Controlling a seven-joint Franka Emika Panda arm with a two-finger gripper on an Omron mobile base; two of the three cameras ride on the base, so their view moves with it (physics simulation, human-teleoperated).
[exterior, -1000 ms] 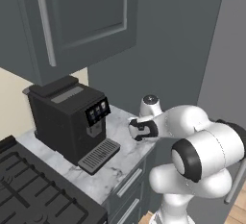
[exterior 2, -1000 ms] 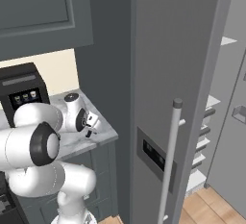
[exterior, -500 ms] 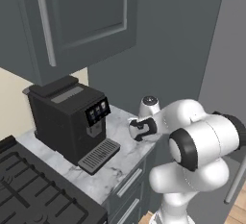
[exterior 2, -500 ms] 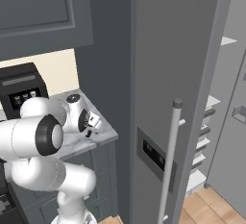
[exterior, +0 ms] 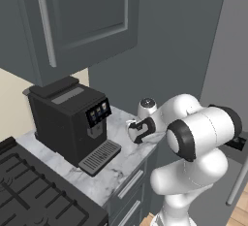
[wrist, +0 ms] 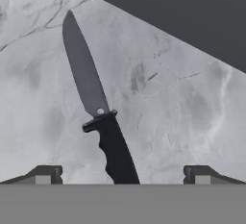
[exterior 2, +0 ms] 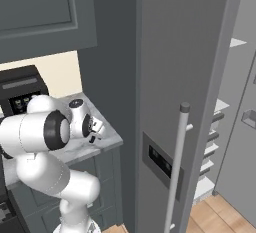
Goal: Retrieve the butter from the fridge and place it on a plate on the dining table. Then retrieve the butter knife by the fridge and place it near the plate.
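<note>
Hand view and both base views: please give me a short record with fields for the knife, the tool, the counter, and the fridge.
knife: the butter knife lies flat on the marble counter, blade pointing away from the tool, dark handle toward it
tool: the tool is open, above the knife handle, one fingertip on each side, not touching it
counter: a black coffee machine stands on it, beside a dark stovetop
fridge: the fridge stands right of the counter, its far door open, white shelves visible
</note>
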